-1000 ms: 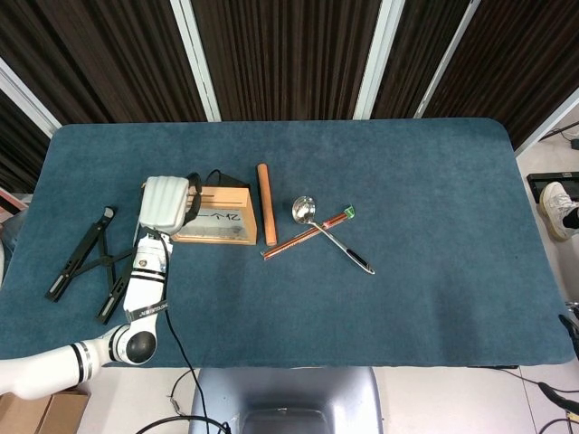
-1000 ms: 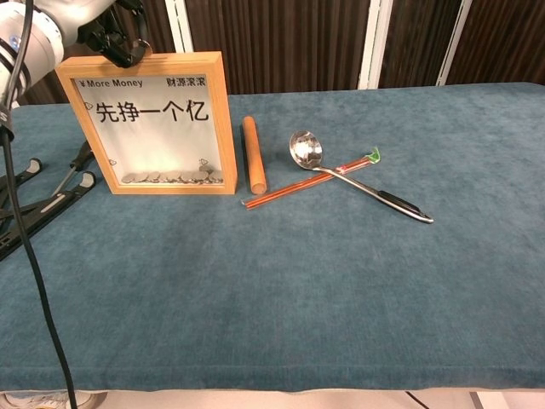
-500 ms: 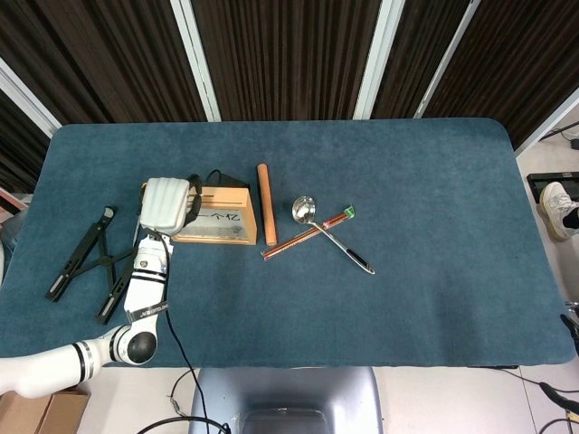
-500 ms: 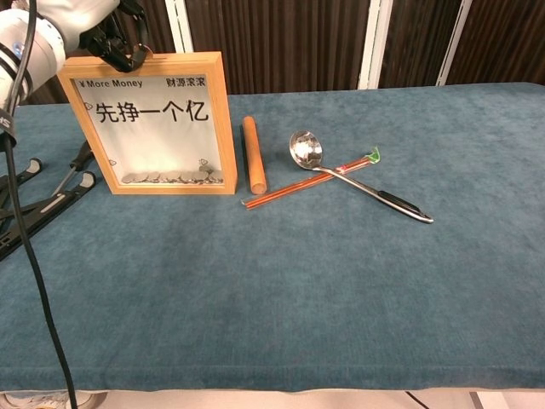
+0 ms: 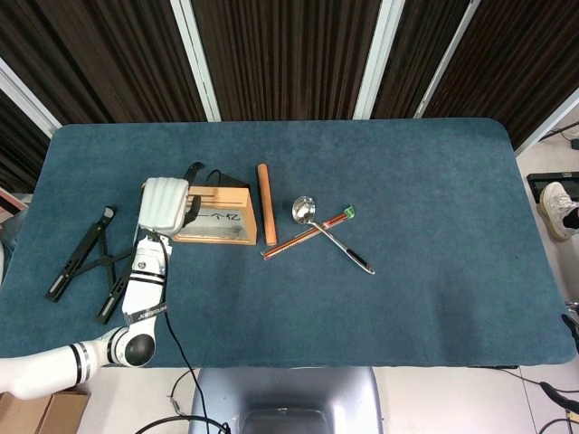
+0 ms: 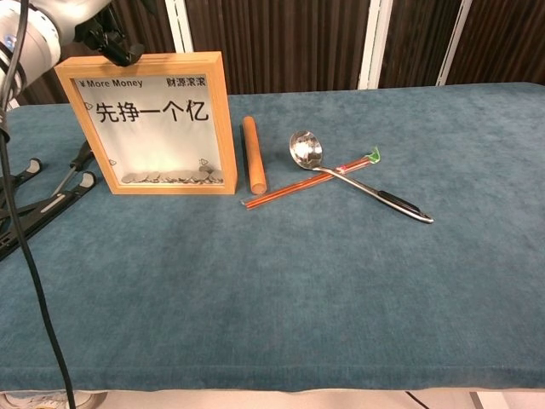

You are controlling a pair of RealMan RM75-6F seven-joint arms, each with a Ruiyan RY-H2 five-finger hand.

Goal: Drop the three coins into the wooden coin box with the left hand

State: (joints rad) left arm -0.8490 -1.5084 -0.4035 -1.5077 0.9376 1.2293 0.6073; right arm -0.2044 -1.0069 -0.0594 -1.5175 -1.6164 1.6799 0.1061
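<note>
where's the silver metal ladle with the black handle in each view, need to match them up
Head view: the silver metal ladle with the black handle lies just right of centre, bowl toward the upper left, crossing the red chopsticks in their clear wrapper.
Chest view: the ladle lies right of centre, bowl at left, handle running toward the lower right.
Shared landmark: the round wooden rod lies just left of the ladle in both views.

Your left hand (image 5: 166,203) hovers over the coin box's (image 6: 150,123) left end; a wooden rod (image 6: 253,154) lies just right, spoon (image 6: 358,176) crossing chopsticks (image 6: 289,189) beyond, folding stand (image 5: 88,260) left.
</note>
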